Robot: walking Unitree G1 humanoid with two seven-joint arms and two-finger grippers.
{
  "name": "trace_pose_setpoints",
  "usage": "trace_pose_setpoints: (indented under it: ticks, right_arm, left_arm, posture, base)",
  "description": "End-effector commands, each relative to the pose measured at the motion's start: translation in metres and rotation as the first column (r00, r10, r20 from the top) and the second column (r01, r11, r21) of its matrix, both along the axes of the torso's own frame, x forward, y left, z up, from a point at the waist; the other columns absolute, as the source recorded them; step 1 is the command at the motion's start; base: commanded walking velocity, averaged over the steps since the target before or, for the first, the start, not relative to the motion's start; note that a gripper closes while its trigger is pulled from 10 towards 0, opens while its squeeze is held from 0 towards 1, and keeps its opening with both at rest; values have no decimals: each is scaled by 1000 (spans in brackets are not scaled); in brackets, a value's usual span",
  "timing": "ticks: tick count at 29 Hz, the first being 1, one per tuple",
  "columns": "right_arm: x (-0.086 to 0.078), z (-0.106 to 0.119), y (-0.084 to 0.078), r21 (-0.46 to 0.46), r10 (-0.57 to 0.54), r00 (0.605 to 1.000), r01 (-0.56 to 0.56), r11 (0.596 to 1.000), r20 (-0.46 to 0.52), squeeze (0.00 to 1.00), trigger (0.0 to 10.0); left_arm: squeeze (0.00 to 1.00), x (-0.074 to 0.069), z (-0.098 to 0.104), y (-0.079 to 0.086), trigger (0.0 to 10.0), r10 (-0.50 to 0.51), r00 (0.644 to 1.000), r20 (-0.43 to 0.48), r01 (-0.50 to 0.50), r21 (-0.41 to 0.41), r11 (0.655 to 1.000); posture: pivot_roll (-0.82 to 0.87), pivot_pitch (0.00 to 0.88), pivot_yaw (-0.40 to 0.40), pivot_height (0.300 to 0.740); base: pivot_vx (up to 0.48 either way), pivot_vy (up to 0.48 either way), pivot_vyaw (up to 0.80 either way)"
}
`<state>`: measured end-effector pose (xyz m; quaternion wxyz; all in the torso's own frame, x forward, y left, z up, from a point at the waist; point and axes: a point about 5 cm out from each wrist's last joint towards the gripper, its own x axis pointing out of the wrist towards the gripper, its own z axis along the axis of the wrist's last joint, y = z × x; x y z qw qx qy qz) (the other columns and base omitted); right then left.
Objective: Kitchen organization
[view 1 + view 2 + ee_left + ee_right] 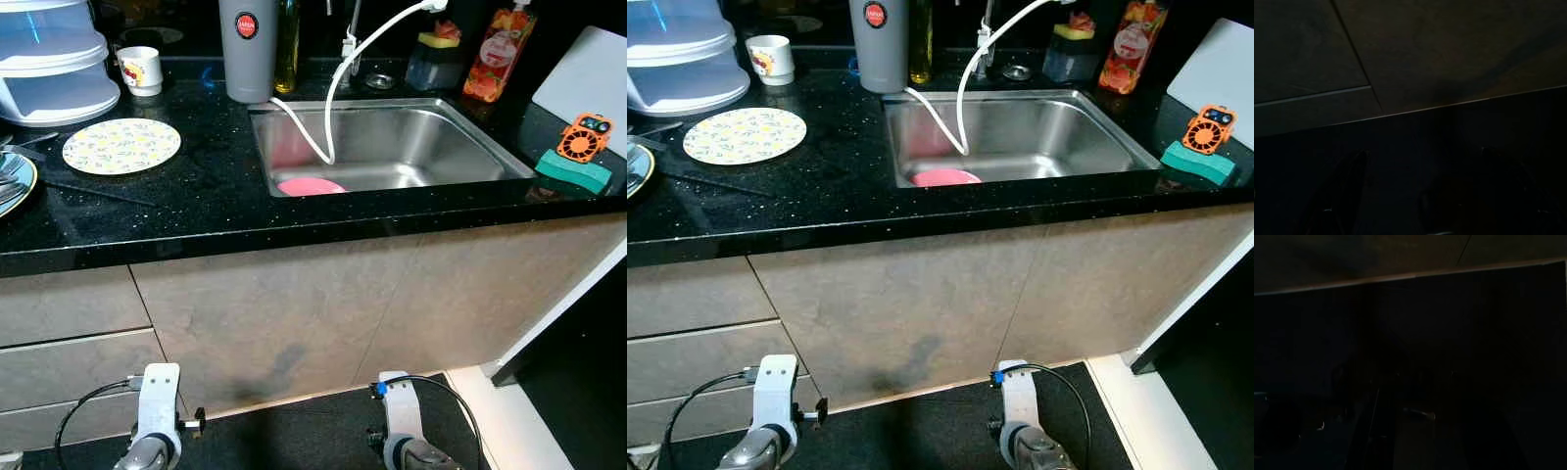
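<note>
While both arms hang idle below the black speckled stone surface (pixel 196 211), nothing is in hand: the left tool (pixel 1415 196) and the right tool (pixel 1415 431) point at the dark floor by the cabinet fronts, and the wrist views are too dark to tell whether their fingers are apart or together.

You have several candidates for tidying. The round flat plate with a yellow floral pattern (pixel 121 146) lies near the left end of the surface, well back from the front edge. Judgement: ceramic, stiff, breakable, slippery on polished stone; it lies flush, so take it at the rim, perhaps after sliding it toward the front edge.

The pink round dish (pixel 310 186) sits in the stainless steel sink (pixel 470 137), against the front wall near the left corner, beside the white hose (pixel 328 117). It is probably light plastic and possibly wet; pinch its rim.

The white mug with a printed picture (pixel 141 70) stands upright at the back left; grip its wall or handle.

The teal sponge block (pixel 572 172) at the right end looks soft and light.
</note>
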<state>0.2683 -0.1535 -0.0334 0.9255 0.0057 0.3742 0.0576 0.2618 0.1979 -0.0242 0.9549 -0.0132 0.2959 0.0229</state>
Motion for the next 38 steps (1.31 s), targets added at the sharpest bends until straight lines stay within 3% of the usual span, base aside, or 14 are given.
trace_pose_setpoints:
  ticks: [1, 8, 14, 19, 27, 38]
  right_arm:
    - [-6, -4, -5, 1, -9, 1000, 9, 1000, -19, 0, 10000]
    - [-14, -9, -22, -22, -52, 998, 52, 998, -24, 0, 10000]
    - [-22, -14, -12, 5, -57, 998, 57, 998, -28, 0, 10000]
    - [-23, -16, -1, 17, -25, 999, 26, 1000, -32, 0, 10000]
    - [-25, -17, 10, 11, 7, 1000, -7, 1000, -30, 0, 10000]
    - [-20, -14, 17, 14, 13, 1000, -13, 1000, -7, 0, 10000]
  left_arm:
    - [0, -8, -9, -6, 10000, -2, 999, -47, 2, -11, 1000]
    - [0, -14, -15, -26, 10000, -28, 997, -67, 27, -27, 999]
    - [0, -13, -13, -22, 10000, -20, 999, -45, 20, 7, 1000]
    - [0, -16, -11, -14, 10000, 42, 999, -23, -42, -23, 999]
    - [0, -20, -12, -13, 10000, 15, 1000, -19, -15, -27, 1000]
    - [0, -12, -5, -4, 10000, 52, 999, 3, -52, -22, 998]
  posture:
    - [-30, 91, -7, 740]
    - [-40, 86, -15, 740]
    - [11, 85, -74, 740]
    - [7, 64, -62, 740]
    - [-2, 65, -53, 740]
    - [26, 46, -61, 740]
  base:
    - [0, 0, 0]
    - [0, 0, 0]
    - [0, 0, 0]
    - [0, 0, 0]
    - [0, 0, 0]
    - [0, 0, 0]
